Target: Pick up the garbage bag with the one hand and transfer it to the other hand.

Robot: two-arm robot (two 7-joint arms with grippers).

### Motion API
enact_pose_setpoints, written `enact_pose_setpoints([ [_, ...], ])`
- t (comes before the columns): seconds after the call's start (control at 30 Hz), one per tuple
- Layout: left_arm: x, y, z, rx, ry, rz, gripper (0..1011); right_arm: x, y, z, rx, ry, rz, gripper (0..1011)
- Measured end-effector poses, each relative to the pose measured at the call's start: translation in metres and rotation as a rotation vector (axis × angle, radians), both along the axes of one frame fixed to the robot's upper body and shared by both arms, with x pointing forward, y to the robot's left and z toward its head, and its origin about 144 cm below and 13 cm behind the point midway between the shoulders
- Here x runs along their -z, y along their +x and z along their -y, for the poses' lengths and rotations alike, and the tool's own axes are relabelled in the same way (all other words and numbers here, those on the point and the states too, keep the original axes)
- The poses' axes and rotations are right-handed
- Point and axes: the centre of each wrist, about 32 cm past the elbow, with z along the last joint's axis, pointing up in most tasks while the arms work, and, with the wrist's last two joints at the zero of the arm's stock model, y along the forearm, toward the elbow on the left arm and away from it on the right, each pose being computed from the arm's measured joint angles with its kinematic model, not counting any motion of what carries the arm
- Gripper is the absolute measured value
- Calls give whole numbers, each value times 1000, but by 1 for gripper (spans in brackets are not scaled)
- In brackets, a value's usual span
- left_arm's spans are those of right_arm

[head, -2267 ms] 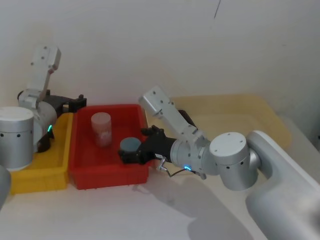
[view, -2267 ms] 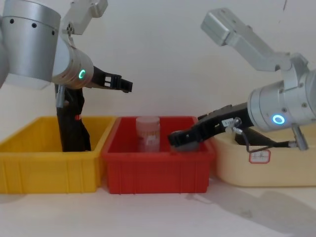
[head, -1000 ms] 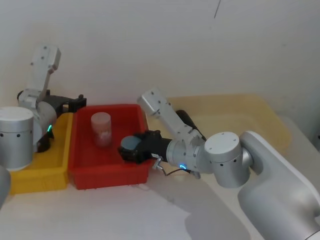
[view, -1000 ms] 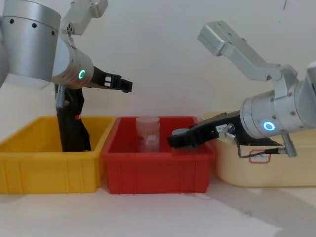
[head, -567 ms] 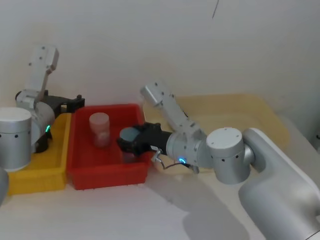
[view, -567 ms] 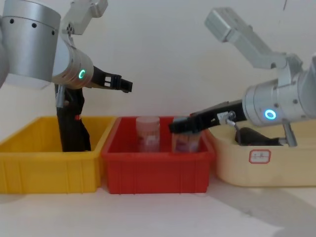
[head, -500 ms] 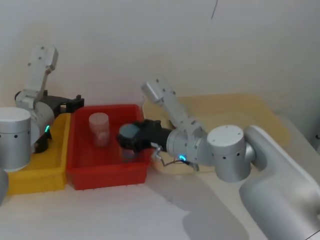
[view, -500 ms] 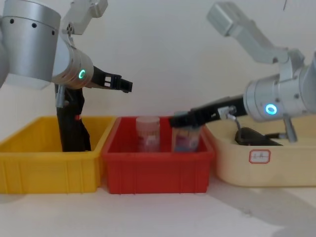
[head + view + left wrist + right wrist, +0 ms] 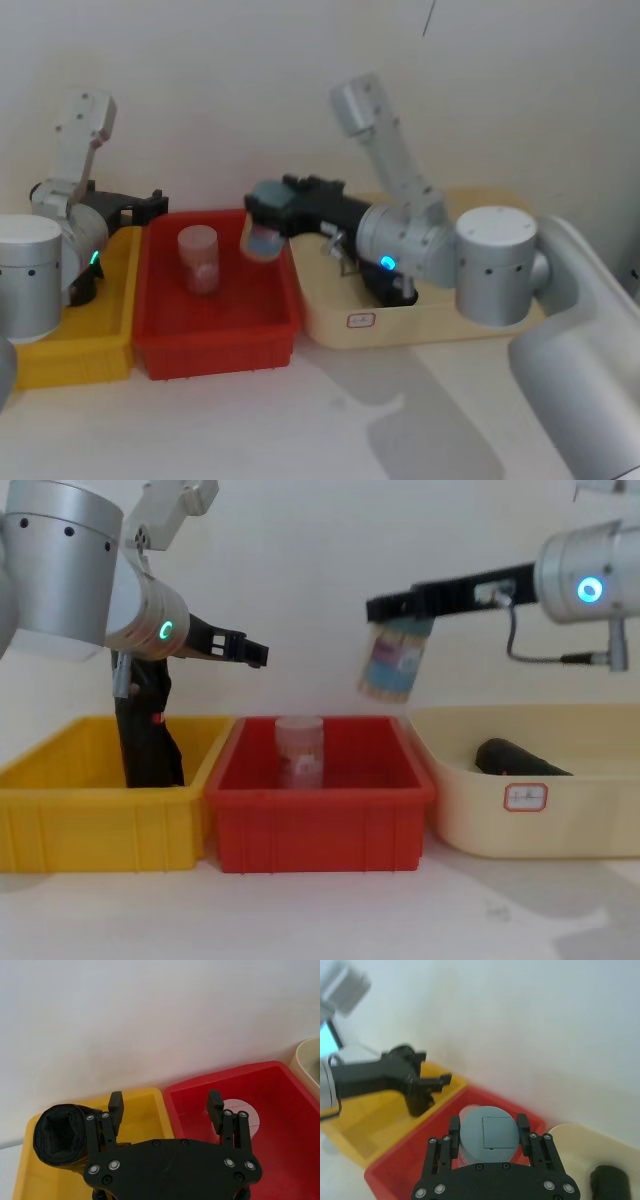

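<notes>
The right gripper (image 9: 392, 608), on the arm with the blue ring, hangs above the red bin (image 9: 318, 825) with its jaws closed on the grey lid of a small lidded jar (image 9: 390, 664). The jar dangles tilted below the jaws, clear of the bin's rim, presumably so it can travel without catching. This is not the item the task names.

The garbage bag (image 9: 518, 759), a crinkled black roll, stands upright in the yellow bin, touched by neither gripper. A smoother black object lies on its side in the cream bin to the right.

The left gripper (image 9: 245, 651), on the arm with the green ring, hovers above the edge where the yellow and red bins meet, jaws spread and holding nothing. A second clear jar (image 9: 300, 750) stands in the red bin. The hand-over seems not yet begun.
</notes>
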Motion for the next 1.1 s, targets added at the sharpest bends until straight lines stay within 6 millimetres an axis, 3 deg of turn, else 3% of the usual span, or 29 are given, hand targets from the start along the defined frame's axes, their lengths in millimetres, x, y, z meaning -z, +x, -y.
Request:
enact_pose_setpoints([
  [0.23, 0, 0, 0, 0, 0, 0, 1002, -14, -2, 23, 66, 77, 23, 665],
  [0.5, 0, 0, 0, 0, 0, 0, 1002, -2, -3, 48, 149, 93, 1, 665],
  [0.77, 0, 0, 0, 0, 0, 0, 1002, 15, -3, 61, 201, 97, -19, 857],
  [0.87, 0, 0, 0, 0, 0, 0, 1001, 23, -4, 66, 218, 111, -17, 972],
  [1.1, 0, 0, 0, 0, 0, 0, 1002, 34, -9, 69, 238, 155, 17, 1000],
])
